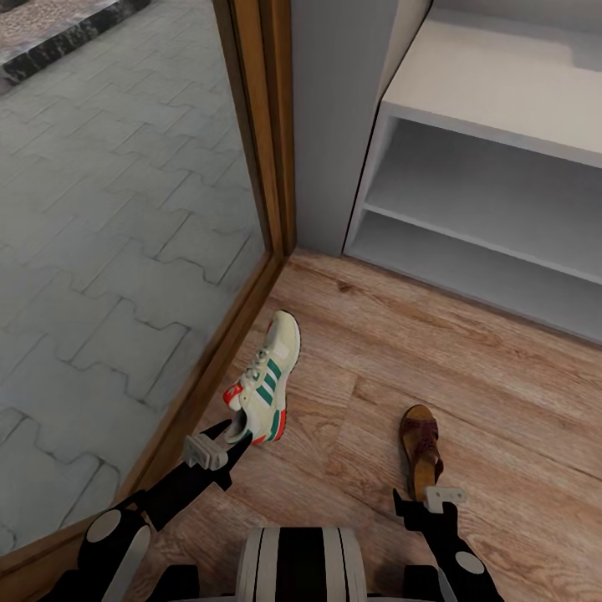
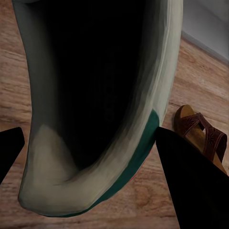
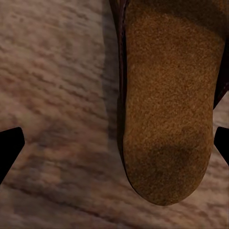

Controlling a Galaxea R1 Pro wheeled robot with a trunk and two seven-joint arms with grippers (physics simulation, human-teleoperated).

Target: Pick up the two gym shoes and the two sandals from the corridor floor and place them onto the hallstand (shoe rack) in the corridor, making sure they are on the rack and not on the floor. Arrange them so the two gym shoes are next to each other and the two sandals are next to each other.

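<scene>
- Currently the left claw (image 1: pixel 237 435) is gripping a sneaker (image 1: pixel 269 376) by its heel, lifting it off the floor (image 1: pixel 468 368).
- Meanwhile the right claw (image 1: pixel 426 499) is hovering wide open over a sandal (image 1: pixel 420 447) lying near the white rack (image 1: pixel 502 109).

Dim, uneven light is rendered throughout; soft shadows are cast under the shoe (image 1: pixel 266 380) and sandal (image 1: pixel 420 447). Wrist views are blurred; the shoe's opening is black.

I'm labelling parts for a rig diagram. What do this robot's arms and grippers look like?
Both arms are black with round light-grey joint caps. The left gripper and right gripper each have a pale grey block at the wrist and slim black pointed fingers.
</scene>
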